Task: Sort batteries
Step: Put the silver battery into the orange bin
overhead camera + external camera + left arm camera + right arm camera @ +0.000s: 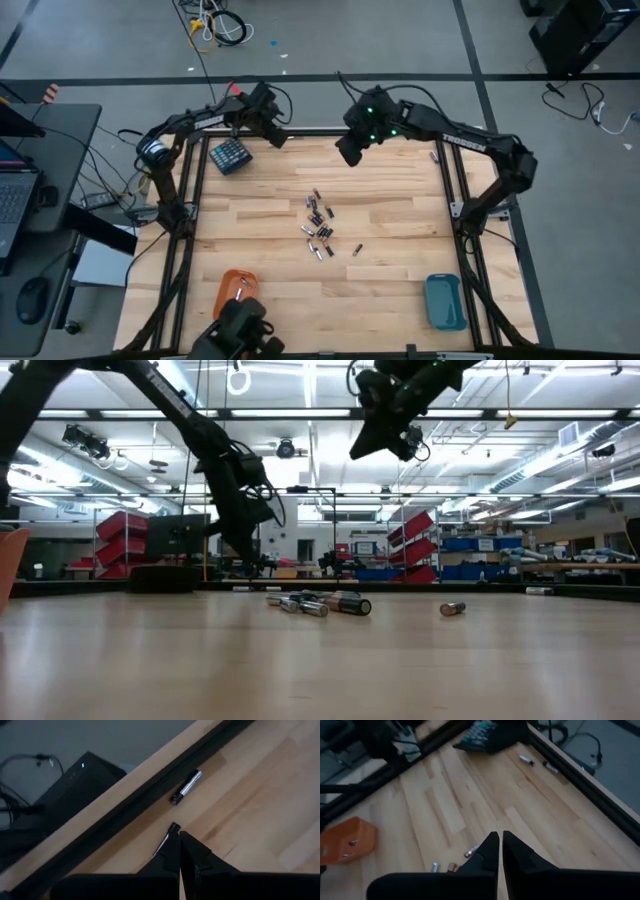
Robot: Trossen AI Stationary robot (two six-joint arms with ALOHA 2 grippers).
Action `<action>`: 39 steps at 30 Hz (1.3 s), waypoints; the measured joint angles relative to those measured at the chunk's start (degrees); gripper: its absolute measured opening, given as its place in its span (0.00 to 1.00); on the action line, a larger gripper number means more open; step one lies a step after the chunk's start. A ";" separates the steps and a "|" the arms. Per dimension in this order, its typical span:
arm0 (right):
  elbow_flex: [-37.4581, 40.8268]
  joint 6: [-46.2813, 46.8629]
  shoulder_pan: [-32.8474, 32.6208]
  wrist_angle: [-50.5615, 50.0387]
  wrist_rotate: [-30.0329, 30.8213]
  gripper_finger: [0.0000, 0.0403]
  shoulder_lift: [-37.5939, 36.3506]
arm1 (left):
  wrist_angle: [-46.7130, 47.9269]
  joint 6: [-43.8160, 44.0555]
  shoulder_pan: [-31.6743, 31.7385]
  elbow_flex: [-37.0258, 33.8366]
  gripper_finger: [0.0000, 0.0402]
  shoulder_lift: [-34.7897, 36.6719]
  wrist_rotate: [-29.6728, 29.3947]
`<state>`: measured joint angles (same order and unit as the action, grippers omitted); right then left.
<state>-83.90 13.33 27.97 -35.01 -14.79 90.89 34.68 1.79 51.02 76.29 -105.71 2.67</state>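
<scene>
Batteries: a loose heap of small cylindrical cells (318,228) lies mid-table, well in front of both grippers and held by neither; one cell (357,250) lies a little apart from the heap.
Table: pale wood-plank top (390,200) with a dark frame round its edge.
Right arm: raised high over the far edge; the right gripper (350,150) hangs above the boards, fingers pressed together on nothing, with the heap forward and below it.
Left arm: near the far left corner; the left gripper (275,138) is low, fingers together and empty.
Blue tray: (445,301) far from both grippers, at the near right corner.
Orange tray: (236,290) far from both grippers, at the near left; one cell seems to lie in it (too small to be sure).
Keypad-like block: dark teal (230,155), just beside the left gripper.
Stray cell: a silvery battery (186,786) lies just ahead of the left fingertips, against the dark frame rail; one more (536,764) lies near the block.
Risk, heap: the cells touch or nearly touch, so a descent into them would likely nudge neighbours rolling, or pinch two at once.
Risk, rail: fingers closing on the stray cell may strike the frame and push it away.
</scene>
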 joint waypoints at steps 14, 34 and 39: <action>1.93 -1.84 -2.90 5.06 -0.07 0.03 -2.12 | 6.52 6.05 -0.10 6.95 0.00 -8.17 -0.92; 1.90 -3.03 -4.35 6.68 -0.09 0.02 -2.08 | -10.75 27.22 -1.57 6.93 0.00 -8.13 1.30; 1.90 -3.00 -4.84 6.26 -0.07 0.02 -2.08 | -4.81 30.77 -1.20 6.93 0.00 -8.59 7.70</action>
<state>-82.00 10.33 23.13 -28.74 -14.85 88.82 29.87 32.56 49.82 83.22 -114.30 10.37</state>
